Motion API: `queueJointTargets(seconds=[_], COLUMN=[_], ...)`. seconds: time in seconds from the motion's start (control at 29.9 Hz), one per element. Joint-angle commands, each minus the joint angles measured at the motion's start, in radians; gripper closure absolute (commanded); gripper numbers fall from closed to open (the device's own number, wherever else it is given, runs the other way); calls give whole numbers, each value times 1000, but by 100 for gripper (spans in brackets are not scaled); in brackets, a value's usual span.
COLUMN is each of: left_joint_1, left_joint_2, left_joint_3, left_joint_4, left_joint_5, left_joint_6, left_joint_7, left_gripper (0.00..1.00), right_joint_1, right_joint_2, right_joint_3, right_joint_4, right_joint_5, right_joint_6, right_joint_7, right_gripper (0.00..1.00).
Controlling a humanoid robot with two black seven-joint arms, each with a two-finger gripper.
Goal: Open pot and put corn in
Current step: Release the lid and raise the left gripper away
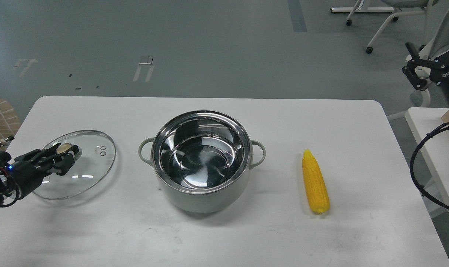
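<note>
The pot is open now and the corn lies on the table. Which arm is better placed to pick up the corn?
Probably the right arm, which is in view at the far right. The corn lies right of the pot. The left gripper is at the glass lid, far left, with the pot in between.

One pot (201, 185), one lid (87, 163), one corn (315, 182)
</note>
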Motion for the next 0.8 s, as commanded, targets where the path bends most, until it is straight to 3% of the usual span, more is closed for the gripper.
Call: queueJointTargets(seconds=[0.0, 0.3, 0.4, 0.5, 0.6, 0.7, 0.77], left_joint_1=[0, -12, -46, -171, -258, -359, -425], left_joint_2=[-2, -34, -29, -25, -22, -22, -18], left_joint_3=[0, -25, -59, -57, -72, -92, -117], left_joint_4=[0, 0, 0, 0, 0, 0, 0], left_joint_5=[0, -71, -249, -491, -621, -822, -997], left_joint_6=[1, 1, 0, -26, -92, -221, -357], left_joint_7=[0, 0, 0, 0, 0, 0, 0], left_gripper=[25, 18, 15, 7, 6, 5, 5], right_joint_1=[-19, -31, -36, -36, -33, -20, -4], right_joint_2=[0, 2, 0, -2, -11, -93, -165], right_joint_3=[-2, -1, -2, -2, -18, -120, -232], right_joint_4=[3, 21, 63, 156, 215, 282, 354], right_joint_5=[-5, -198, -299, -492, -607, -718, -841], right_joint_6=[0, 0, 0, 0, 0, 0, 0], right_joint_7=[-1, -1, -1, -1, -1, -1, -9], right_gripper=[0, 0, 0, 0, 0, 0, 0])
